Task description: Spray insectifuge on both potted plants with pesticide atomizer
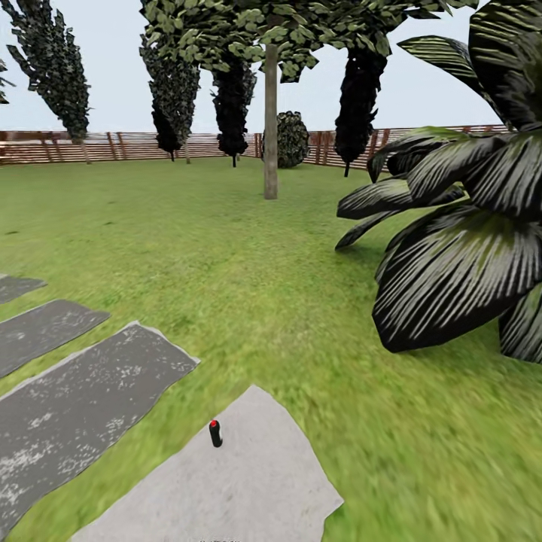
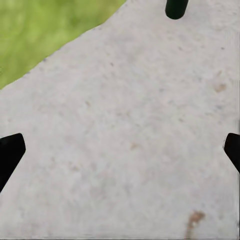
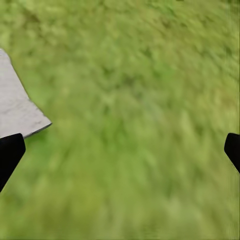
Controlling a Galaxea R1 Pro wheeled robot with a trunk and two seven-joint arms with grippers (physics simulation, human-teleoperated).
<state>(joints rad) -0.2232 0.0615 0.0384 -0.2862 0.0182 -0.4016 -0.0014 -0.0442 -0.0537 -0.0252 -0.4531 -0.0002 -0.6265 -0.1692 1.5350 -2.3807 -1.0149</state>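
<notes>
Pesticide atomizer (image 1: 215, 433) stands upright on pale stepping stone (image 1: 248, 489), near its far edge, grass around. Left gripper (image 2: 120, 150) & right gripper (image 3: 120, 150) jaws both spread wide, released.

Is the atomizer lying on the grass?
No, the pesticide atomizer stands upright on the pale grey stepping stone, red tip up.

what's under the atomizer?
The pesticide atomizer stands upright on a pale grey stepping stone, lawn around it. The patch of stone beneath its base is covered.
</notes>
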